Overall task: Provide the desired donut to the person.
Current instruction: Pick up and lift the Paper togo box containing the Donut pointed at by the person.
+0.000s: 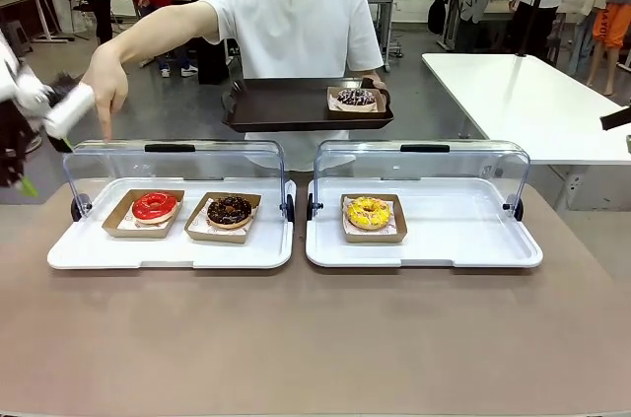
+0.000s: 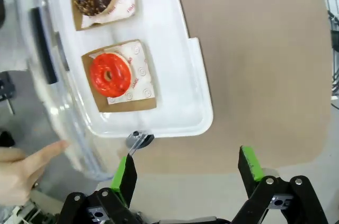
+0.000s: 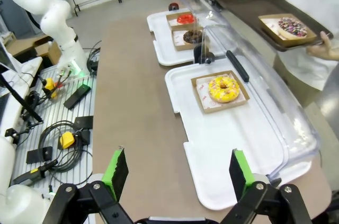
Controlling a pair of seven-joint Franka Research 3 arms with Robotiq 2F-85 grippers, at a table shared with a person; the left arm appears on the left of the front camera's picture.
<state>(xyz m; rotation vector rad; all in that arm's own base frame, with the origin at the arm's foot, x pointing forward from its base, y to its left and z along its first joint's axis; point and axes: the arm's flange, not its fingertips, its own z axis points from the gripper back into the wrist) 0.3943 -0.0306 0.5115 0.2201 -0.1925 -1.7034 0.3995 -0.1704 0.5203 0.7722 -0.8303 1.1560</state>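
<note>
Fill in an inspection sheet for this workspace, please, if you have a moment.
Surface: brown table bearing left tray and right tray, clear lids raised.
Job's things: red donut and chocolate donut in left tray; yellow donut in right tray; person's hand points down over the red donut's end; dark tray holds sprinkled donut.
Clutter: nothing seen.
Grippers: left jaws open, right jaws open, both empty.
Cables: loose cables beside the table.
Surroundings: white table, people behind.

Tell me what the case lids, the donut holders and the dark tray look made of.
Lids: clear glossy plastic, see-through with reflections. Donut holders: matte brown cardboard, with folded-up edges. Dark tray: smooth with a slight sheen; likely plastic, though the look leaves it open.
</note>
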